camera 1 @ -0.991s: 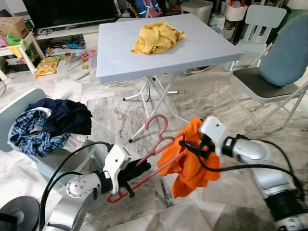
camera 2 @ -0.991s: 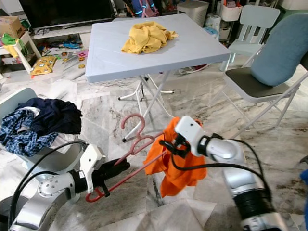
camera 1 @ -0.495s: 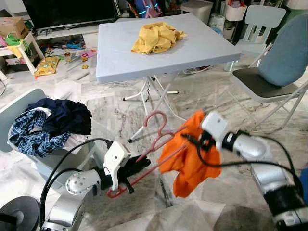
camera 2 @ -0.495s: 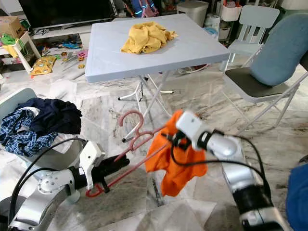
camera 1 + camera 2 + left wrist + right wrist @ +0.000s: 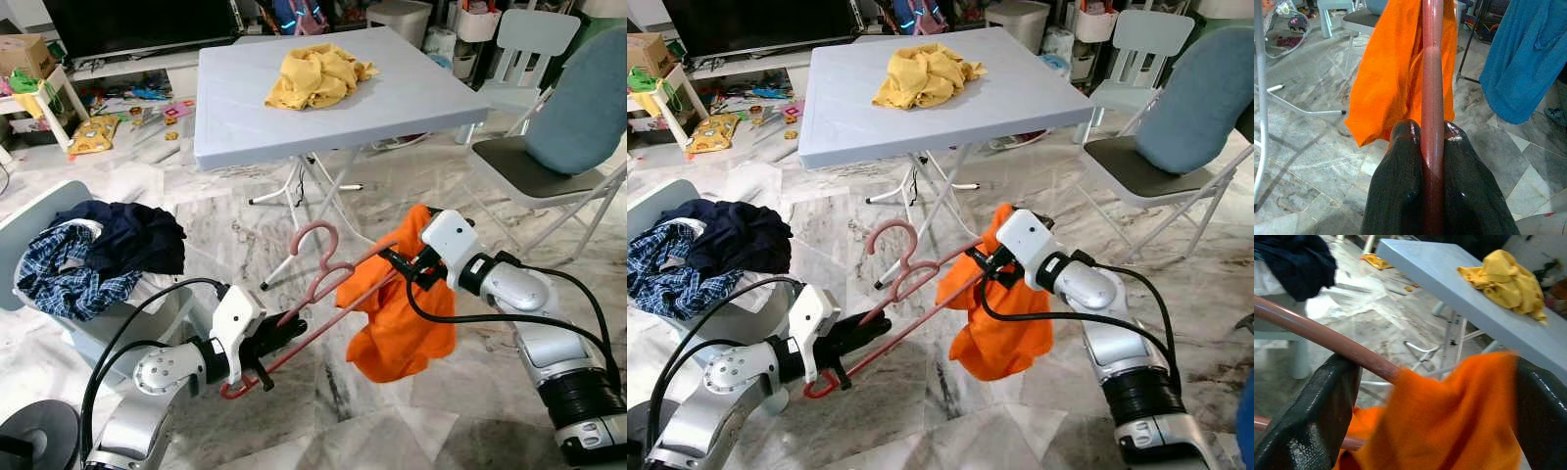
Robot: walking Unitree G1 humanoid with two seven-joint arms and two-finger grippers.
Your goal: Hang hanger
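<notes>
Marble floor lies under both arms. Left hand squeezes one end of the pink hanger; right hand is open around its far end and the orange cloth. The hanger stretches hand to hand, hook up toward the table. With the right hand open, the cloth could slide off.

Pink hanger tilted midair (orange garment on one end)

Ahead of you the folding table spans the upper centre, its legs (thin, splayed) blocking low passage. The laundry basket crowds the left, the chair the upper right; bare marble floor lies open at lower centre.
</notes>
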